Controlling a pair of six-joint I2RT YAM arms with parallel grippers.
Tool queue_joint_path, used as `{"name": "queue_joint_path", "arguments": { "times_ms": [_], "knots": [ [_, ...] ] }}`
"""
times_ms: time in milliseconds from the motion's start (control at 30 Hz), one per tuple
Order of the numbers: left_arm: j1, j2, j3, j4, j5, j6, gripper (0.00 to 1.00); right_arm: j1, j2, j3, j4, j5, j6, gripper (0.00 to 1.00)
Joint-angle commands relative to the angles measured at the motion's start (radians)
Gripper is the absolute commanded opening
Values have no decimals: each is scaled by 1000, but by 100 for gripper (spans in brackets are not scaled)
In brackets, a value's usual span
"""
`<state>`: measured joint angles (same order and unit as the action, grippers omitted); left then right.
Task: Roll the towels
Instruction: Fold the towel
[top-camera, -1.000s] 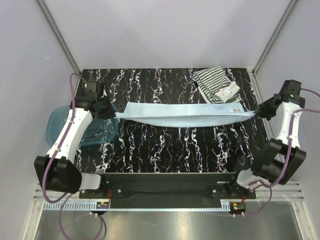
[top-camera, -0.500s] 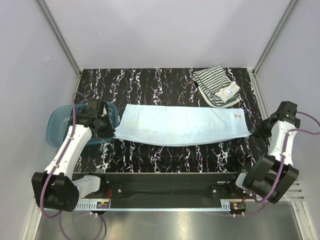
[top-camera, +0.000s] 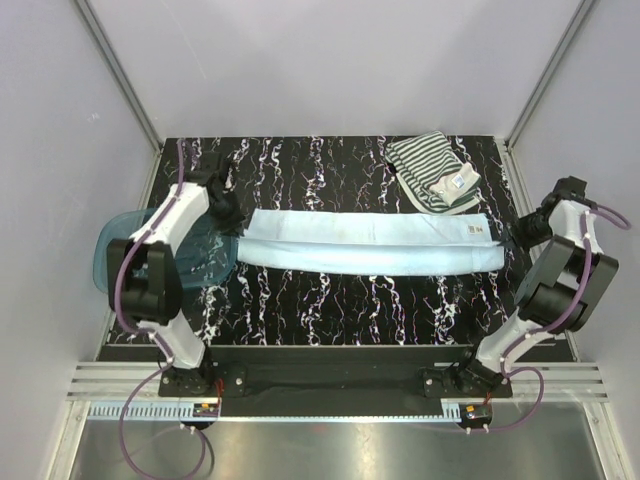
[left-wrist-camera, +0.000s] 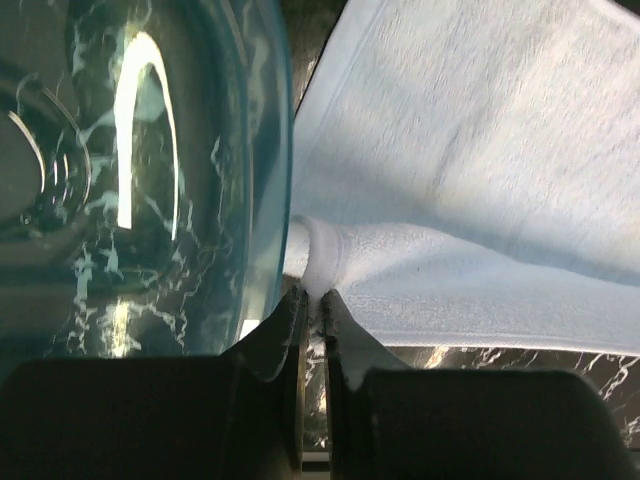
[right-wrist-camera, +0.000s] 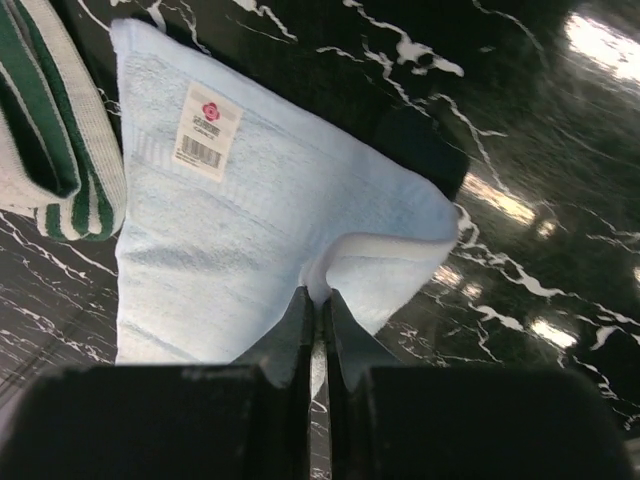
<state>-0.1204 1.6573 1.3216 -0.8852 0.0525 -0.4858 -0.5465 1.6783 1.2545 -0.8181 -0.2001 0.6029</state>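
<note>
Across the table (top-camera: 330, 300), my left gripper (left-wrist-camera: 315, 297) and right gripper (right-wrist-camera: 318, 296) each pinch a blue towel (top-camera: 370, 243) end — even tension, edges square before rolling.

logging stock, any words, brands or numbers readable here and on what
White tag on the light blue towel: red round logo and a barcode, print too small to read.
White patch on the striped towel: a bluish mark, too small to read.
No other text in any view.
</note>
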Motion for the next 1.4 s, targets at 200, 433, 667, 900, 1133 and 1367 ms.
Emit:
{"name": "queue_joint_path", "arguments": {
  "times_ms": [200, 433, 667, 900, 1133, 1367],
  "knots": [
    [7, 248, 277, -24, -10, 33, 0, 65, 176, 174, 59, 16, 20, 0],
    [7, 318, 323, -20, -25, 26, 0, 66, 247, 229, 60, 28, 12, 0],
    [10, 366, 373, -29, -45, 24, 0, 68, 310, 286, 53, 16, 6, 0],
    [19, 387, 421, -49, -49, 23, 0, 82, 330, 358, 28, 7, 12, 0],
    [25, 427, 471, -60, -48, 19, 0, 89, 385, 440, 0, 4, 21, 6],
    [25, 509, 528, -80, -31, 26, 27, 92, 403, 416, 10, 21, 28, 55]
  ]
}}
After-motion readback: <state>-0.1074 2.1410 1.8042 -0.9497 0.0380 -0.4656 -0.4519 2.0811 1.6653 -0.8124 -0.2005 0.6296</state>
